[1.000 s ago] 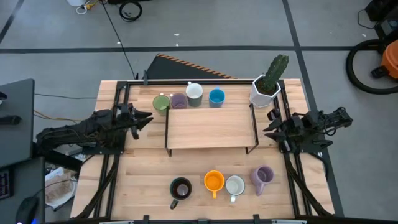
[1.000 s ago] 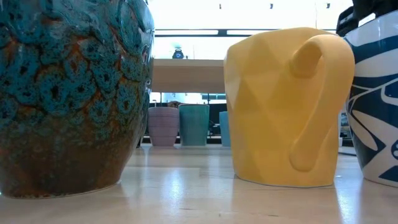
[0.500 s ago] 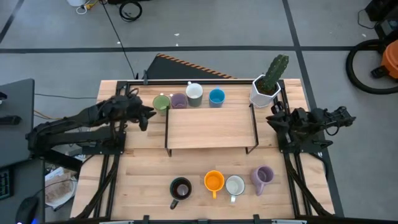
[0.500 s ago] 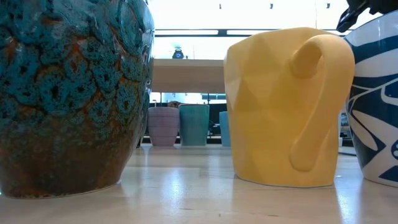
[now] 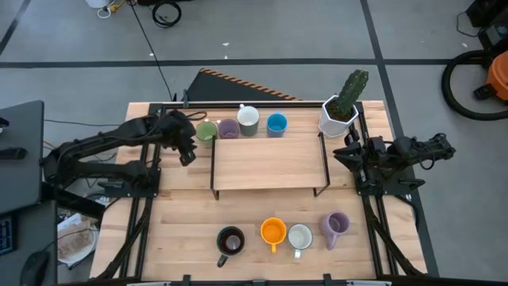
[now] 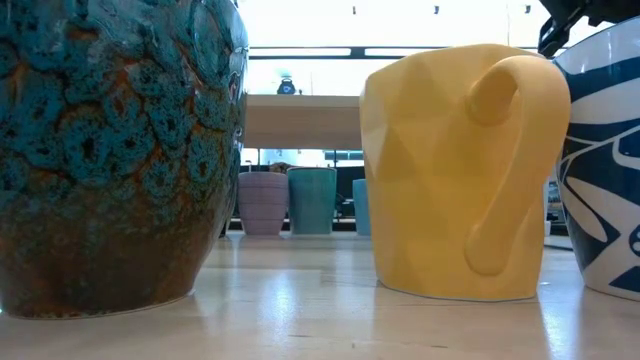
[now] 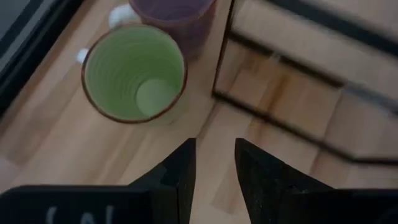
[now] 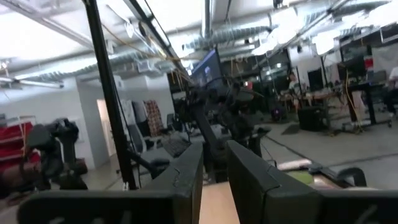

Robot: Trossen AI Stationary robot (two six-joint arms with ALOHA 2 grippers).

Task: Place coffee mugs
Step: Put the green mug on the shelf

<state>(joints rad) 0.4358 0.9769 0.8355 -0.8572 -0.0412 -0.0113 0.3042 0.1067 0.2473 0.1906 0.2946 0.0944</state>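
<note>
Eight mugs show in the high view. The left gripper (image 5: 189, 151) hangs just beside the green mug (image 5: 206, 133), with the lavender mug (image 5: 228, 129), white mug (image 5: 248, 120) and blue mug (image 5: 276, 124) lined up farther from it, behind the wooden shelf (image 5: 270, 163). The right gripper (image 5: 343, 156) sits at the shelf's other end, just below the cactus pot (image 5: 340, 115). Well in front of both grippers stand the dark mug (image 5: 231, 241), orange mug (image 5: 273, 232), second white mug (image 5: 300, 237) and second lavender mug (image 5: 335, 226).

In the low view the dark, orange and white-and-blue mugs fill the foreground.

In the left wrist view the fingers (image 7: 180, 174) stand narrowly apart, holding nothing, the green mug just ahead and untouched.

In the right wrist view the fingers (image 8: 186, 177) are slightly parted and empty, facing the room.
</note>
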